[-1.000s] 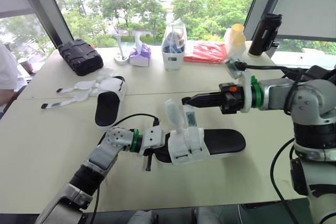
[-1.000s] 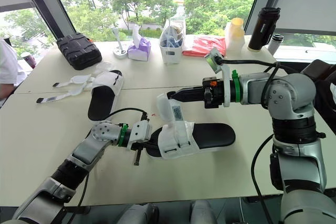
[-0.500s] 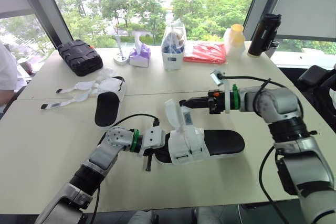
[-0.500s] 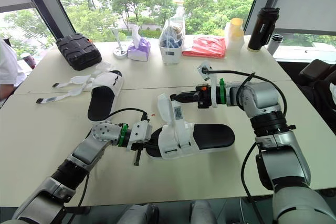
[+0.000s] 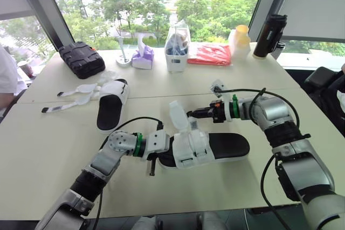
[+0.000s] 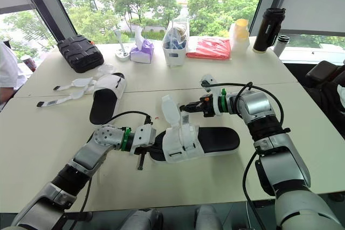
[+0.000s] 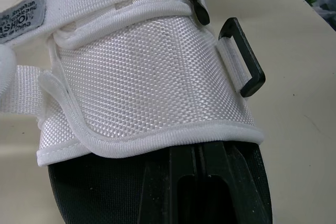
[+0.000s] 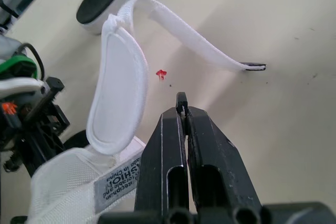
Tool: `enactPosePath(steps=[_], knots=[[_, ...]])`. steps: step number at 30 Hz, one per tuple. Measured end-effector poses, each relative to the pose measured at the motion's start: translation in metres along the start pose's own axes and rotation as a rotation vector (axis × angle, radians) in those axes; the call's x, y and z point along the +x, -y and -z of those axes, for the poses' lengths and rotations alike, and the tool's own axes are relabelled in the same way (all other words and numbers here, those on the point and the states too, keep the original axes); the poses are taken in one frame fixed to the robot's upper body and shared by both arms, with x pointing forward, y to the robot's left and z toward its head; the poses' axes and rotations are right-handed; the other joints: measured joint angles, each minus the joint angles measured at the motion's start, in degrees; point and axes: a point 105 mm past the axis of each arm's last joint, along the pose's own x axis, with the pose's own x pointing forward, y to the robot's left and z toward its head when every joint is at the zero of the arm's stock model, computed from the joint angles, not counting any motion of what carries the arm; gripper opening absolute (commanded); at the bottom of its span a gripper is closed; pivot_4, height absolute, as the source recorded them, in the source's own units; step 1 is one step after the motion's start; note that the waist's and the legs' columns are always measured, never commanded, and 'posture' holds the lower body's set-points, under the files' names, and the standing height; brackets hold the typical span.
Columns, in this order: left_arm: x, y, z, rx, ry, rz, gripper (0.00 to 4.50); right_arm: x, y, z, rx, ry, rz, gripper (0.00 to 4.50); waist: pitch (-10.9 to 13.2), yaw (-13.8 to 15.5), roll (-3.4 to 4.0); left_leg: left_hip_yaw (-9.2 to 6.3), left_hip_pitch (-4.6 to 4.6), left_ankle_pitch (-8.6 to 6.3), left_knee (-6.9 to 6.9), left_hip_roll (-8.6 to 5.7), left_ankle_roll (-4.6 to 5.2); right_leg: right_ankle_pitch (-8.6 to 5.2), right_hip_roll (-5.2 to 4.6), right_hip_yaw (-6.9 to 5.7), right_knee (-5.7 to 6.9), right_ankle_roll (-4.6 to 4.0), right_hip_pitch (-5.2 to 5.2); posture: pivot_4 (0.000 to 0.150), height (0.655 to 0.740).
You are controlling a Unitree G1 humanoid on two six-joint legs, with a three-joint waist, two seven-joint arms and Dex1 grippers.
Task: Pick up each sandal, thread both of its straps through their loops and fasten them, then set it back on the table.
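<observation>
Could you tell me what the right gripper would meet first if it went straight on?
Most likely the raised white strap, whose thin tail arcs across just beyond the right gripper and its shut tips; depth is hard to judge.

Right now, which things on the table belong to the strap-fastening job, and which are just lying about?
Job in hand:
near sandal
its raised strap
far sandal
its loose straps

Lying about:
black case
tissue box
clear bin
red packet
yellow-capped bottle
black flask
</observation>
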Motion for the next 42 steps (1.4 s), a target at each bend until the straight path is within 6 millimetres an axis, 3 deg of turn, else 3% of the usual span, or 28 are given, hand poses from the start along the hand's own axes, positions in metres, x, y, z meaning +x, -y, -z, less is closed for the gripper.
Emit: enactPosePath(steps=[4, 9, 13, 17, 24, 28, 32, 38, 42], knots=[[0.0, 0.0, 0.0, 0.001, -0.002, 0.001, 0.0, 0.001, 0.001, 0.018, -0.087, -0.068, 0.021, 0.01, -0.12, -0.01, 0.03, 0.01, 0.01, 0.0, 0.0, -0.02, 0.0, 0.0, 0.0, 0.0, -0.01, 0.0, 0.01, 0.15, 0.74], [0.001, 0.001, 0.001, 0.001, -0.008, -0.001, 0.0, 0.0, 0.001, 0.024, -0.215, -0.116, 0.049, 0.01, -0.4, 0.05, 0.05, 0.0, 0.05, 0.0, 0.0, -0.01, 0.0, -0.01, 0.0, 0.0, -0.01, 0.01, 0.05, 0.15, 0.74], [0.002, 0.001, 0.001, 0.002, -0.009, 0.0, 0.0, -0.004, 0.008, 0.034, -0.27, -0.17, 0.096, 1.44, -0.48, 0.25, -0.01, -0.01, 0.1, -0.01, -0.01, -0.01, 0.01, -0.01, 0.0, 0.0, -0.02, 0.01, 0.12, 0.15, 0.74], [0.002, 0.002, 0.001, 0.006, -0.011, 0.004, 0.0, -0.015, 0.018, 0.043, -0.326, -0.219, 0.161, 3.45, -0.51, 0.15, 0.03, 0.01, 0.12, -0.01, -0.08, -0.02, 0.01, -0.02, 0.0, 0.0, -0.04, 0.01, 0.1, 0.15, 0.74], [0.002, 0.002, 0.001, 0.005, -0.011, 0.003, 0.0, -0.012, 0.022, 0.036, -0.424, -0.175, 0.235, 3.45, -0.52, 0.11, 0.01, 0.01, 0.12, -0.01, -0.1, 0.0, 0.01, -0.02, 0.02, 0.02, -0.06, 0.01, 0.1, 0.15, 0.74], [0.002, 0.002, 0.001, 0.005, -0.011, 0.003, 0.0, -0.017, 0.022, 0.002, -0.366, -0.031, 0.283, 3.45, -0.52, 0.1, 0.02, 0.01, 0.12, -0.01, -0.1, 0.01, 0.01, -0.02, 0.02, 0.04, -0.06, 0.0, 0.1, 0.15, 0.74], [0.002, 0.003, 0.001, 0.005, -0.007, 0.003, 0.0, -0.024, 0.005, -0.032, -0.286, 0.075, 0.218, 3.45, -0.52, 0.25, 0.01, -0.03, 0.12, -0.01, -0.13, 0.03, 0.02, -0.02, 0.02, 0.03, -0.08, -0.01, 0.1, 0.15, 0.74], [0.002, 0.003, 0.001, 0.005, -0.007, 0.002, 0.0, -0.021, -0.028, -0.025, 0.028, 0.029, -0.036, 3.45, -0.53, 0.23, 0.02, -0.03, 0.12, -0.03, -0.13, 0.05, 0.05, -0.02, 0.01, 0.03, -0.08, -0.02, 0.09, 0.15, 0.74], [0.002, 0.003, 0.001, 0.005, -0.007, 0.002, 0.0, -0.02, -0.037, -0.026, 0.045, 0.021, -0.082, 3.45, -0.52, 0.23, 0.02, -0.02, 0.11, -0.03, -0.13, 0.04, 0.05, -0.02, 0.01, 0.03, -0.09, -0.01, 0.09, 0.15, 0.74]])
